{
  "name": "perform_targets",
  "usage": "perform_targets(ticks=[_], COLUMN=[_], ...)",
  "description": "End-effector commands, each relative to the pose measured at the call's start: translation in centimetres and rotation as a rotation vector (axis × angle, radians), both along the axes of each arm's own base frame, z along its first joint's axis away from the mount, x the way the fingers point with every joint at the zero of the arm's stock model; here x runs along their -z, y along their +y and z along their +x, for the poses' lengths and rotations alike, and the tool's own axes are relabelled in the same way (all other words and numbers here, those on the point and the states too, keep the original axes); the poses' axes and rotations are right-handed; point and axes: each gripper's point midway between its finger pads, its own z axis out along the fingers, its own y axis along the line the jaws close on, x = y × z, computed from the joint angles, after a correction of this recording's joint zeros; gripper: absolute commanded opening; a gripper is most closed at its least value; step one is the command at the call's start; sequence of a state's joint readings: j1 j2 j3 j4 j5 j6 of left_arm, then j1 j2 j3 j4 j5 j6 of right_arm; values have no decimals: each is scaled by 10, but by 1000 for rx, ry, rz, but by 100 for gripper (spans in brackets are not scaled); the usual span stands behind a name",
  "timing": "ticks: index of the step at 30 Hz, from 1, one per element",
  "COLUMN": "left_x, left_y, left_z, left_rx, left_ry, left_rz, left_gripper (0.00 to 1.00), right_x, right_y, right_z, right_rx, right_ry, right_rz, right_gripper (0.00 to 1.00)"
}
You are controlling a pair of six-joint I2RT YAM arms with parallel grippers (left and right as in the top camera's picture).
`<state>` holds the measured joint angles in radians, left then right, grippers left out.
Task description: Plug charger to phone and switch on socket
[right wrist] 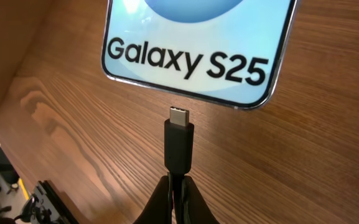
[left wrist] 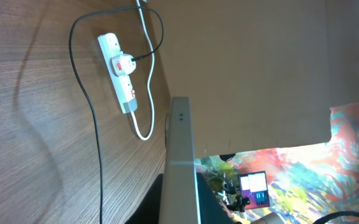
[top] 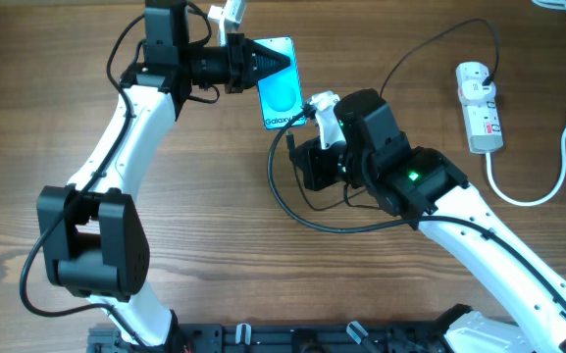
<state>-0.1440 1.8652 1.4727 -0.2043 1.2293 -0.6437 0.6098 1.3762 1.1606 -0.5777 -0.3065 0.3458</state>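
My left gripper (top: 251, 64) is shut on the top end of the phone (top: 281, 83) and holds it up off the table, teal screen facing up. In the left wrist view the phone (left wrist: 180, 143) shows edge-on between the fingers (left wrist: 180, 199). My right gripper (right wrist: 178, 190) is shut on the charger plug (right wrist: 179, 146). Its metal tip points at the phone's bottom edge (right wrist: 191, 50), a short gap away. In the overhead view the right gripper (top: 300, 137) sits just below the phone. The white socket (top: 481, 108) lies at the far right and also shows in the left wrist view (left wrist: 121, 71).
The black charger cable (top: 307, 218) loops under the right wrist and runs up to the socket. A thicker white cable (top: 528, 199) curves from the socket to the table's right edge.
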Motion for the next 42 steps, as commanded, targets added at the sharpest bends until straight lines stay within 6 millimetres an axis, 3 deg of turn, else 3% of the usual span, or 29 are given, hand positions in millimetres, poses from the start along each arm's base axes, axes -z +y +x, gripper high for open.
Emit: perform_targets(ticks=[1,17,24,42], left_x=[-19,-20,-16,-16], left_y=[-1,-6,-5,-5], left_z=[-8,-12,-6,-6], left_rx=[38,67,33,34], left_ry=[-77,-100,-127,-127], left_rz=[-21,-27,2,2], left_gripper=[4,4,4,4], right_x=[-7,1,8,-11], right_y=[2,12,7,7], right_z=[5,5,-4,0], right_rx=[14,-1,-2,3], right_ry=[4,52,96,30], right_rz=[22,53,26,61], right_gripper=[4,4,4,4])
